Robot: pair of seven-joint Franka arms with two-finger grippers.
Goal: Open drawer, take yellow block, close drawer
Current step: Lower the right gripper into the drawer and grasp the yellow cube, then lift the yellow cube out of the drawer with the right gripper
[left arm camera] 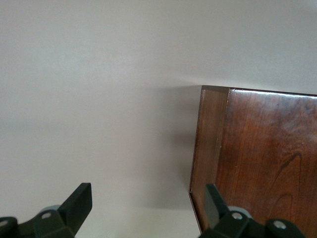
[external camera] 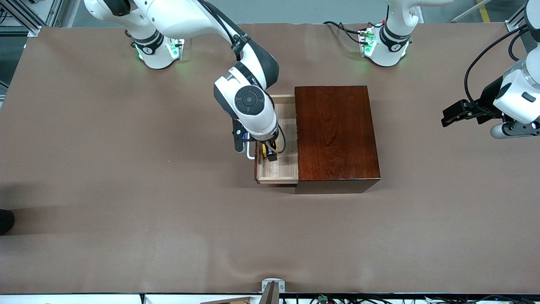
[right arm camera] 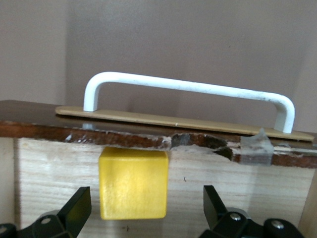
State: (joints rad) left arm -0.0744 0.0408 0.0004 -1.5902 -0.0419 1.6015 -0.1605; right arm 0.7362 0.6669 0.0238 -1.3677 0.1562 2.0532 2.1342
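1. The drawer (external camera: 277, 166) of the dark reddish-brown wooden box (external camera: 335, 135) stood pulled out toward the right arm's end of the table (external camera: 105, 169), its pale wood floor exposed and its white loop handle (right arm camera: 188, 94) on the outer face of the dark drawer front.

2. The right gripper (external camera: 270, 153) was lowered into the open drawer, its two fingers spread wide and straddling the yellow block (right arm camera: 132, 183) without appearing to touch it.

3. The yellow block sat on the drawer floor, close against the inside of the drawer front and just below the handle; being a cube, it showed no long axis, and its faces sat square to the drawer walls.

4. The drawer's long axis ran parallel to the box's side, from nearer the front camera to farther from it, while its travel ran crosswise, with the handle pointing at the right arm's end.

5. By appearances the opening step was done and the taking step was in hand: the next move would call for the fingers to sink a little around the block, press together on its two side faces, then lift straight up clear of the drawer front.

6. The left gripper (left arm camera: 148, 210) waited in the air off the box's other end, fingers spread and holding nothing, with one corner of the box in its wrist view.
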